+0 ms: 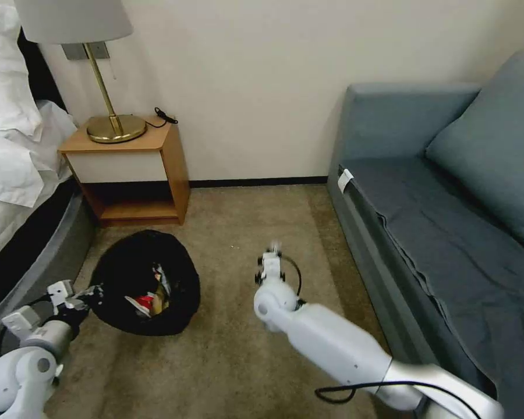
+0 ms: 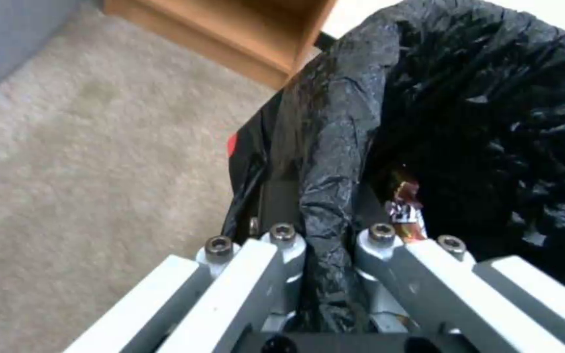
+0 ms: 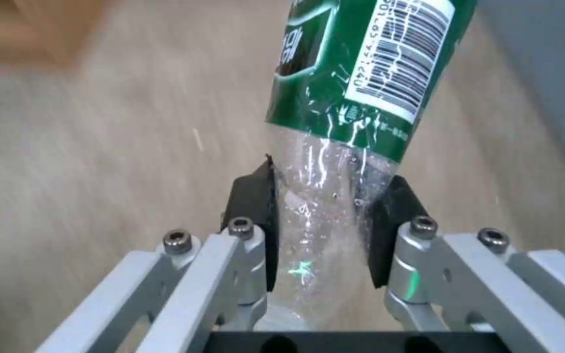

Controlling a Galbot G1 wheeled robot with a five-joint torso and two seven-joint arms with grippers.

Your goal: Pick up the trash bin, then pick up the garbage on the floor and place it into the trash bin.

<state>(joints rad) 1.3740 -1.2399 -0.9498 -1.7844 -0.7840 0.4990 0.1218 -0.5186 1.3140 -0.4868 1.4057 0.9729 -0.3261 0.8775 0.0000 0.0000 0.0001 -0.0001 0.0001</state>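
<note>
Two grippers are loaded: the left gripper [image 2: 328, 255] pinches the bag-lined rim of the trash bin [image 1: 145, 282] on the carpet [image 1: 239, 349] near the nightstand [image 1: 131, 169], while the right gripper [image 3: 325, 211] clamps a clear green-labelled bottle [image 3: 354, 93] beside the sofa [image 1: 442, 233].

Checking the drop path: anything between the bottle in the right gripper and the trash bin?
Nothing visible. The right gripper holds the clear bottle over bare carpet; the trash bin, its rim pinched by the left gripper, sits to its left with the mouth open.
</note>
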